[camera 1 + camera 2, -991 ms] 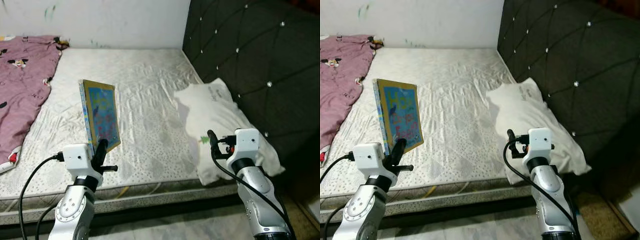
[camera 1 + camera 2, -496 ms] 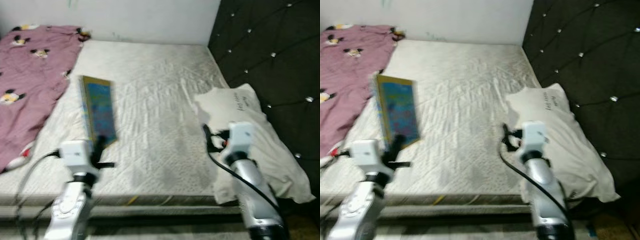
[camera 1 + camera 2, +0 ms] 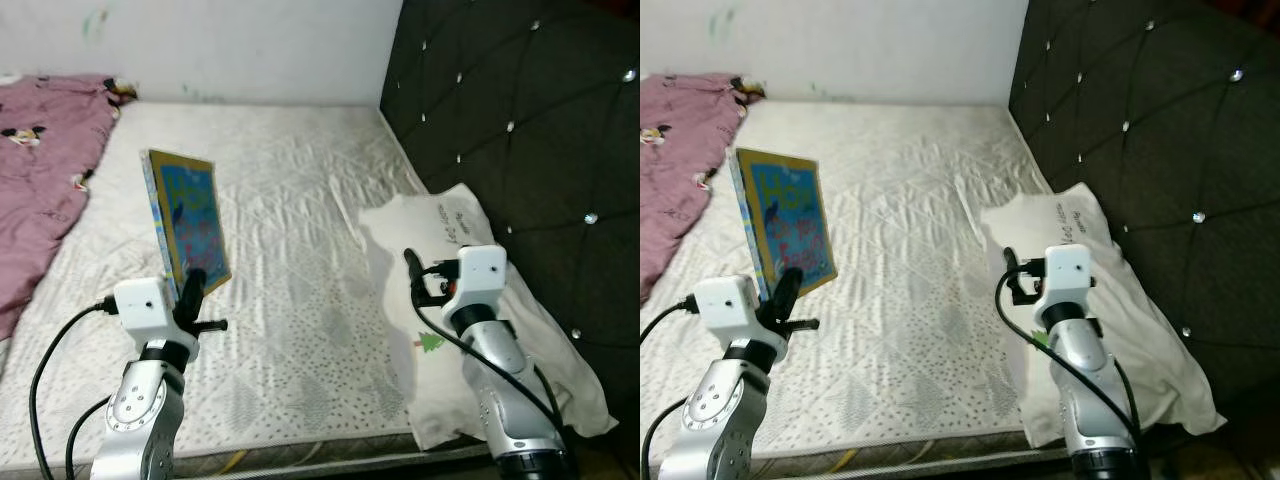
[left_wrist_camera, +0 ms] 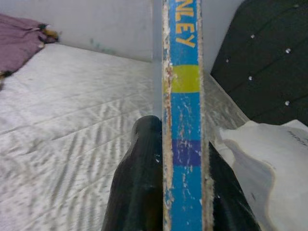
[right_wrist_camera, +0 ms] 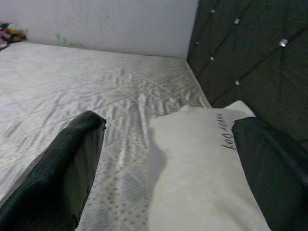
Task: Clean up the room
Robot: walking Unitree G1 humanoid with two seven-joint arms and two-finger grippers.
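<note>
At centre left, the left gripper (image 3: pixel 194 285) clamps its jaws on an upright, worn blue-and-yellow children's book (image 3: pixel 188 222) above the white mattress (image 3: pixel 290 210); the right gripper (image 5: pixel 166 159), jaws wide and empty, hovers near the white pillow (image 3: pixel 470 290); a firm, level grip should prevent slipping.

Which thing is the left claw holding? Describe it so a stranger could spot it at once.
Start at the bare white mattress beside the dark tufted headboard. Above its near left part, the left claw is shut on a picture book held upright on edge. It is the one stiff, bright thing here: a blue cover with a yellow border, unlike the white pillow and the purple blanket.
</note>
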